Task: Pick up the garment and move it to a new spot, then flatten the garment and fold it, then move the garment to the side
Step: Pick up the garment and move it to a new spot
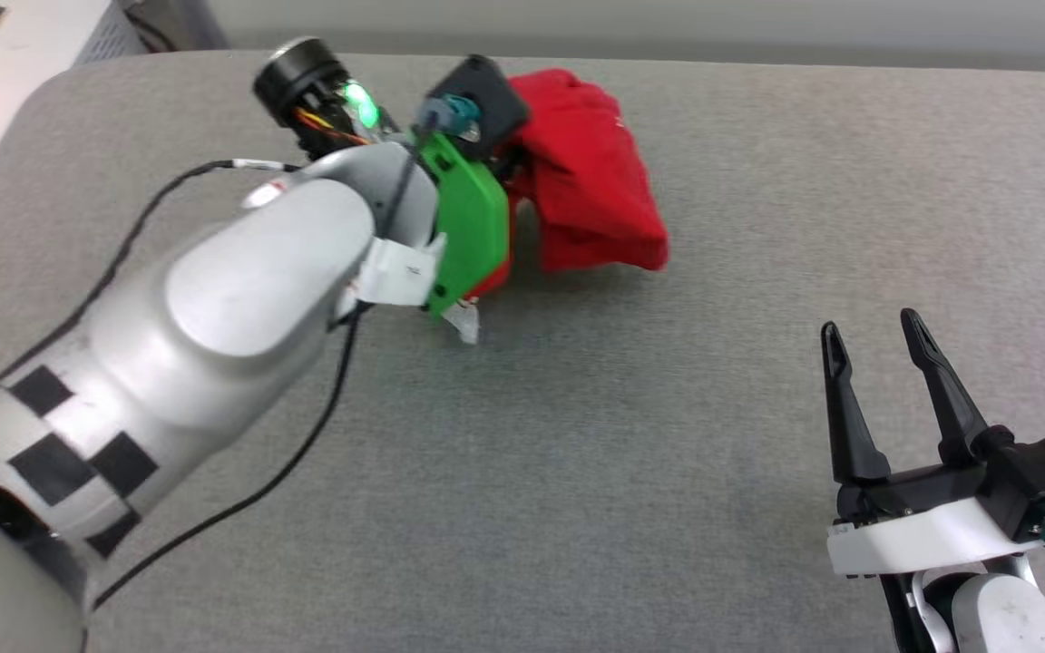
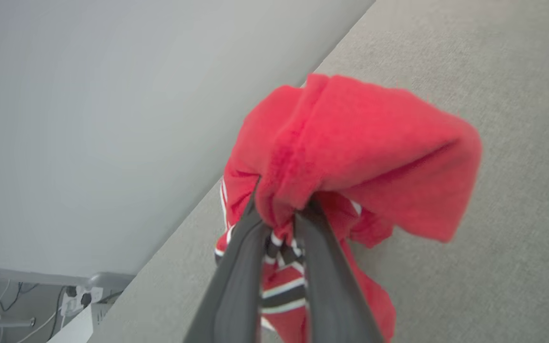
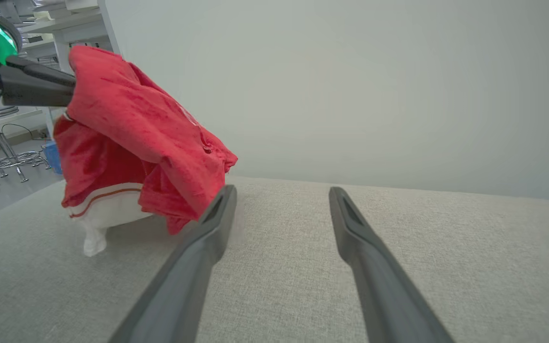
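Observation:
The garment (image 1: 590, 172) is a bunched red shirt with white and striped trim, lifted off the grey table at the far middle. My left gripper (image 2: 279, 216) is shut on a fold of the garment (image 2: 360, 152), which drapes over and past the dark fingers (image 2: 236, 267). In the right wrist view the garment (image 3: 136, 133) hangs from the left gripper's fingers (image 3: 36, 85), its white sleeve (image 3: 107, 214) touching the table. My right gripper (image 1: 872, 349) stands open at the lower right, well apart from the garment, with nothing between its fingers (image 3: 198, 247).
A grey fabric-covered table (image 1: 577, 453) spreads under both arms. Its far edge meets a pale wall (image 3: 374, 85). A stool (image 3: 7, 152) and shelving stand off the table's left side. My left forearm (image 1: 241, 299) crosses the table's left part.

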